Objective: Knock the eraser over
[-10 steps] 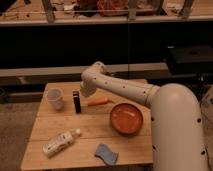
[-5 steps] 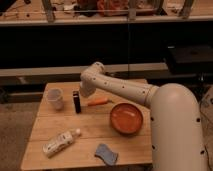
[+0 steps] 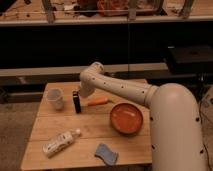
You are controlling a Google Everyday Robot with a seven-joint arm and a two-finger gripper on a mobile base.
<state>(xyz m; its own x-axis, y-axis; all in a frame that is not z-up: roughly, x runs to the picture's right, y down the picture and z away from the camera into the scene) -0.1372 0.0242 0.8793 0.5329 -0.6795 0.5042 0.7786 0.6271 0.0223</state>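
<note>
Claw sits beside top of upright eraser.

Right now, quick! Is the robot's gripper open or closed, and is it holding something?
Gripper: closed; cannot be told whether it is holding anything. It hangs close by the top of the upright eraser, on the carrot side.

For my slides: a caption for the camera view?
The gripper hovers by the upright black eraser, which stands between the clear cup and the carrot on the wooden table.
</note>
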